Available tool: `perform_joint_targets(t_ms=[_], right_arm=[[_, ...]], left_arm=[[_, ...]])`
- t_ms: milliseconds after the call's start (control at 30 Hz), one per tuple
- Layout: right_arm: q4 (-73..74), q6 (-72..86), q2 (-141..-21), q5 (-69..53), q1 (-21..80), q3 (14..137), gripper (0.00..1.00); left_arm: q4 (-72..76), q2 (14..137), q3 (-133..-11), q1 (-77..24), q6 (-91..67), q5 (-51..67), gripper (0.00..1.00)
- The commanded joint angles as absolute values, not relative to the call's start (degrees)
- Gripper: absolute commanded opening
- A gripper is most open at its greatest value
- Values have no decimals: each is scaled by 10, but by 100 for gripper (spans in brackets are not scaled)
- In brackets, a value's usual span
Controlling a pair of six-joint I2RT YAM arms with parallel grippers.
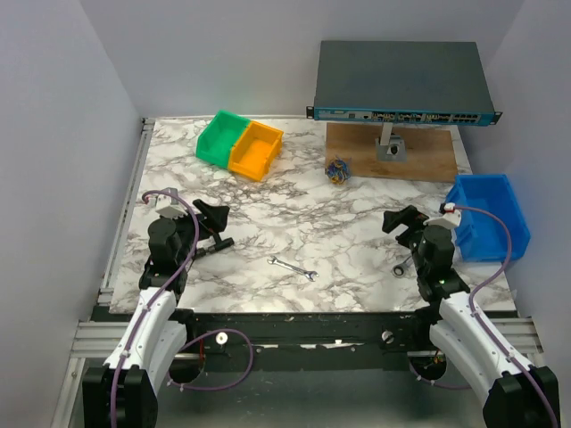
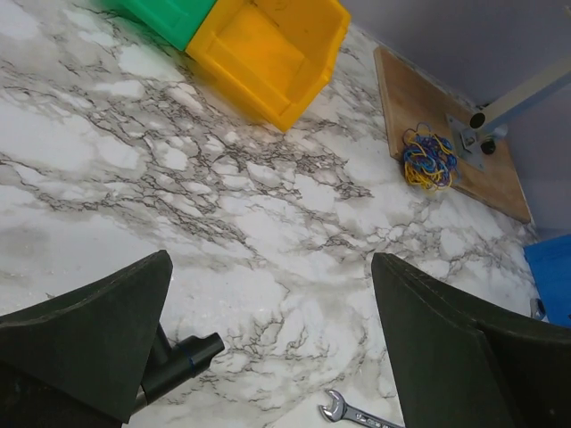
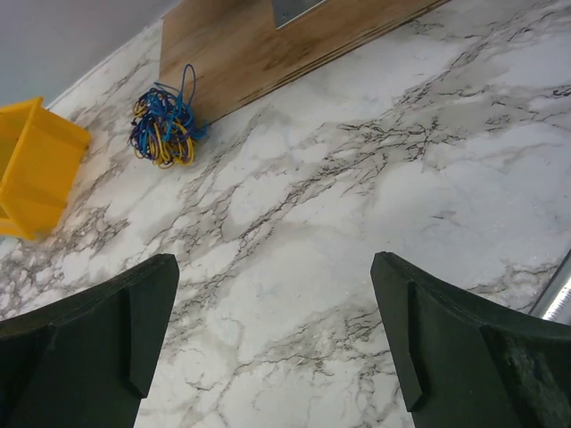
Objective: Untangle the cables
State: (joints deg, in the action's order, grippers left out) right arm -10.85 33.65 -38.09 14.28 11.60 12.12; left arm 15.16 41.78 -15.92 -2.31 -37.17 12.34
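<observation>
The cables (image 1: pixel 336 169) are a small clump of thin blue, yellow and orange wires lying at the left edge of the wooden board (image 1: pixel 393 153), far back on the marble table. The clump also shows in the left wrist view (image 2: pixel 428 159) and in the right wrist view (image 3: pixel 163 125). My left gripper (image 1: pixel 217 227) is open and empty near the table's left side, far from the clump; its jaws stand wide apart (image 2: pixel 268 339). My right gripper (image 1: pixel 403 234) is open and empty at the right, with bare marble between its jaws (image 3: pixel 272 339).
A green bin (image 1: pixel 219 135) and a yellow bin (image 1: pixel 256 149) stand at the back left. A blue bin (image 1: pixel 486 214) stands at the right edge. A network switch (image 1: pixel 401 85) sits on a stand over the board. A silver wrench (image 1: pixel 293 267) lies front centre.
</observation>
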Motion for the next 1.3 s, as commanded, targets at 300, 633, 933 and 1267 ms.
perform_joint_targets(t_ms=[300,633,933,1267], right_arm=[[-213,348,-400,40,117,93,100],[-462,387,-770,-38,155,197,89],[-559,382,-1002,-2,181,336,83],[-566,366,-1128,62,186,454,79]], left_arm=[[244,366,-96,-40,-379,168,99],[225,423,-153,-152,-357,113,98],[280,440,-128,-163,-332,118,95],[292,435,-126,-166,-329,115,95]])
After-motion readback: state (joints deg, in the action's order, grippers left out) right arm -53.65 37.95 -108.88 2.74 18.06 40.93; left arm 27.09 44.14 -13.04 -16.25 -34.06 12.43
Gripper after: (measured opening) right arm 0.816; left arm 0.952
